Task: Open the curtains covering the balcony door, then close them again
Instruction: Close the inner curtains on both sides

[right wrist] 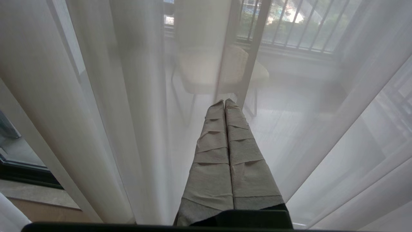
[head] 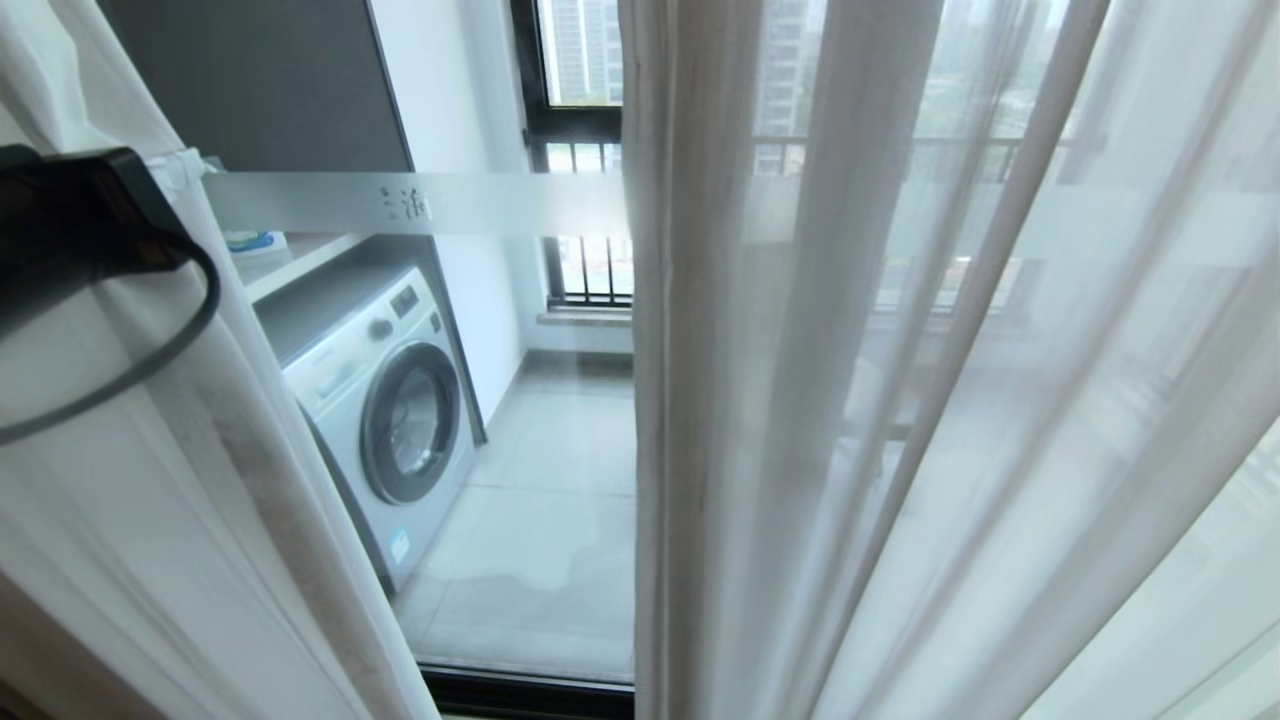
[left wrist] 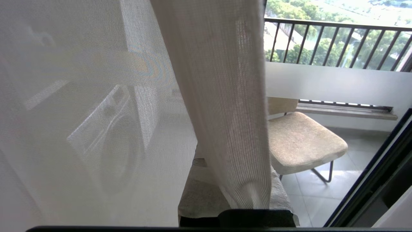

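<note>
1. Head view: the white sheer curtains are hanging in two parts, one filling the right half of the frame and one slanting down the left edge. Between them the balcony door is showing its clear glass, its frosted band crossing the upper middle and its black frame running along the bottom. A washing machine is standing behind the glass at centre left. The left arm's black housing is sitting at upper left, pressing against the left sheer.

2. Left wrist view: the left end effector is sitting at bottom centre, its taped fingers pressed together on a fold of sheer curtain that is running up to the top of the frame. A cushioned chair and a barred railing are showing at right.

3. Right wrist view: the right end effector is pointing up the centre, its wrapped fingers pressed together and holding a fold of sheer curtain, with sheer folds hanging all around.
</note>
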Controlling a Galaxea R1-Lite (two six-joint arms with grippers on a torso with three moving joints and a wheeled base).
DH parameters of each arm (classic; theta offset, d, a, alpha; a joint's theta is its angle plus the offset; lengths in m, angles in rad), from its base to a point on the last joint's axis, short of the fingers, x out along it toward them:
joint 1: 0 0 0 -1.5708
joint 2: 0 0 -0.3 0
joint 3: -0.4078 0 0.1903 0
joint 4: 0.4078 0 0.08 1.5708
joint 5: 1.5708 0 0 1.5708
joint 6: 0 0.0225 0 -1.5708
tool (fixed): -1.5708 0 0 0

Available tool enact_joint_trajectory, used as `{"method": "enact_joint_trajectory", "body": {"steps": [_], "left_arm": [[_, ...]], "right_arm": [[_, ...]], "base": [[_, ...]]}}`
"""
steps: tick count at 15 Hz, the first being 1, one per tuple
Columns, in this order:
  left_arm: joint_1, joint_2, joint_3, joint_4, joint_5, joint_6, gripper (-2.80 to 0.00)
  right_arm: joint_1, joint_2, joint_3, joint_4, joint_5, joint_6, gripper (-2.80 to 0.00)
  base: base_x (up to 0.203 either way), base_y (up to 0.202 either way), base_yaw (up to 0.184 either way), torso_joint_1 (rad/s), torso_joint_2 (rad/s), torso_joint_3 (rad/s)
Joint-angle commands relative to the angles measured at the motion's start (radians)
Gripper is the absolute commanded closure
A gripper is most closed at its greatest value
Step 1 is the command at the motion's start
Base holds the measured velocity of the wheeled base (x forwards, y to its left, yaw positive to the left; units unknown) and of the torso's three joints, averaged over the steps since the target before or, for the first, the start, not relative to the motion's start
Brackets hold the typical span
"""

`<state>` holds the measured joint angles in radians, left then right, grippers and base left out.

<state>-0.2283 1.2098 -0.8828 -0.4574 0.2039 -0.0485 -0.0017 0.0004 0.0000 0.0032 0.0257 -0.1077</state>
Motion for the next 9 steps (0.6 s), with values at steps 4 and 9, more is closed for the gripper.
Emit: {"method": "enact_joint_trajectory", "body": {"steps": [4, 9], "left_arm": [[0.01, -0.007, 0.004, -0.003, 0.002, -0.002, 0.0], [0.008, -0.029, 0.035, -0.003, -0.001, -0.001, 0.0]], "right_arm": [[0.0, 0.0, 0.0, 0.0, 0.0, -0.001, 0.0], [0.0, 0.0, 0.0, 0.0, 0.0, -0.001, 0.0]], "base": [[0.0, -0.194, 0.002, 0.003, 0.0, 0.001], [0.0, -0.192, 0.002, 0.003, 0.0, 0.002]]}}
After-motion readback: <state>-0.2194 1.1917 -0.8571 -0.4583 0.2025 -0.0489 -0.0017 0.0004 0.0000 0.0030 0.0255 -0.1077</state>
